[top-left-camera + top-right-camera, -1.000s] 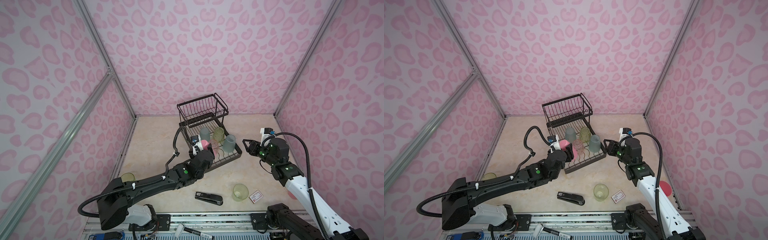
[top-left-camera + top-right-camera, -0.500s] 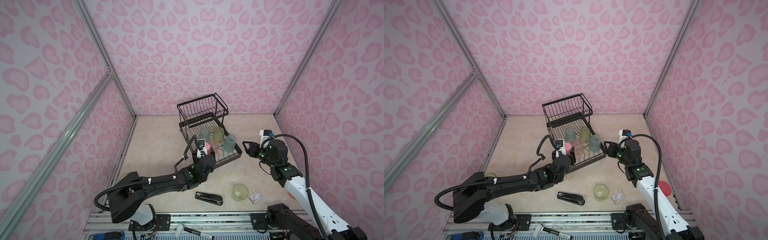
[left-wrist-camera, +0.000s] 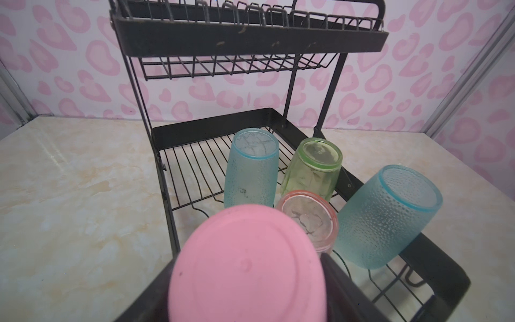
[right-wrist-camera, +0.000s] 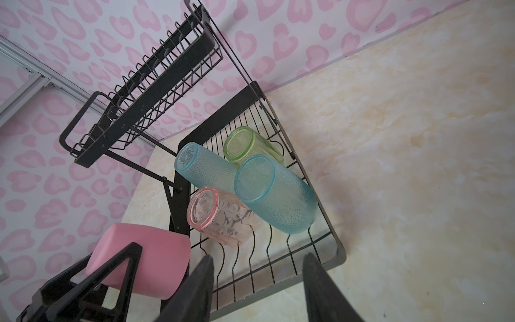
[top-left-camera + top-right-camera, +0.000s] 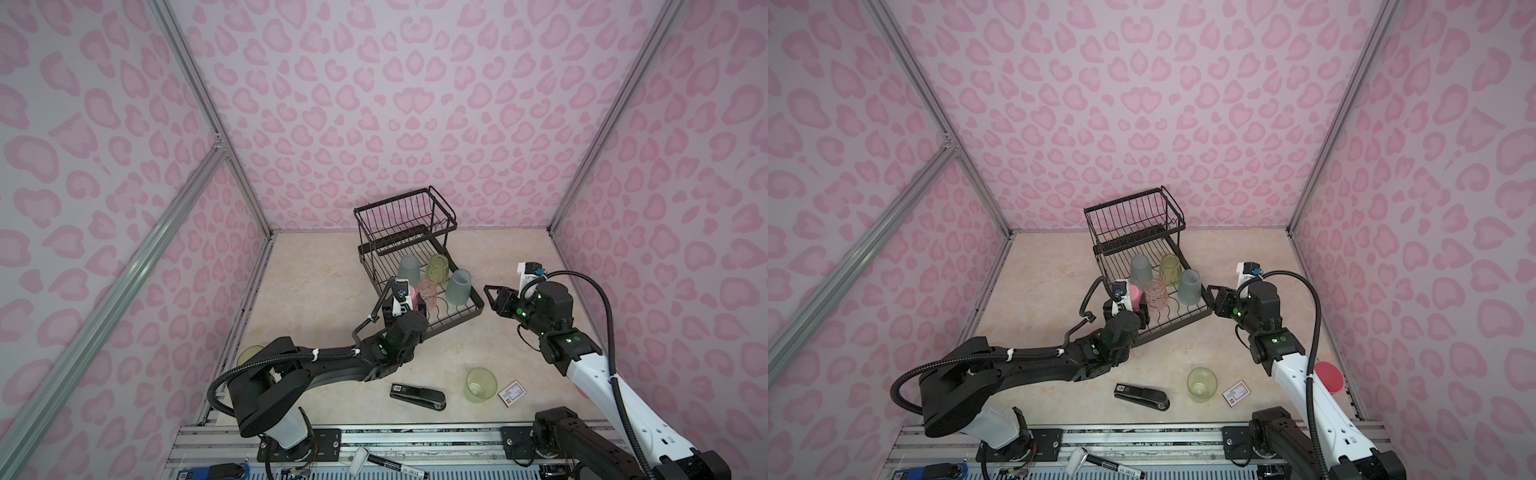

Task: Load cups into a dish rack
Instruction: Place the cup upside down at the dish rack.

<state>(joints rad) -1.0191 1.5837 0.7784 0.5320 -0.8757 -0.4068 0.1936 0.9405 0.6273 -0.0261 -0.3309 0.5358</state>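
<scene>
The black wire dish rack (image 5: 457,321) (image 5: 1177,323) (image 3: 250,41) (image 4: 156,92) stands at mid-table. On its lower tray, bottoms up, stand two frosted teal cups (image 5: 408,269) (image 5: 458,286), a yellow-green cup (image 5: 439,268) and a clear pink cup (image 5: 427,291). My left gripper (image 5: 406,308) (image 5: 1128,309) (image 3: 245,281) is shut on an opaque pink cup (image 5: 412,296) (image 3: 245,267) (image 4: 156,259) at the tray's near-left corner. I cannot tell if it touches the rack. My right gripper (image 5: 492,295) (image 5: 1212,297) (image 4: 257,267) hangs open and empty just off the tray's right corner.
A yellow-green cup (image 5: 481,384) (image 5: 1202,384) lies loose on the table near the front. Another (image 5: 248,356) sits behind the left arm, and a pink one (image 5: 1328,376) behind the right arm. A black stapler (image 5: 417,397) and a small card (image 5: 512,392) lie at the front.
The left arm's elbow has risen and swung right, while the pink cup stays at the rack's near-left corner. The right arm has barely shifted.
</scene>
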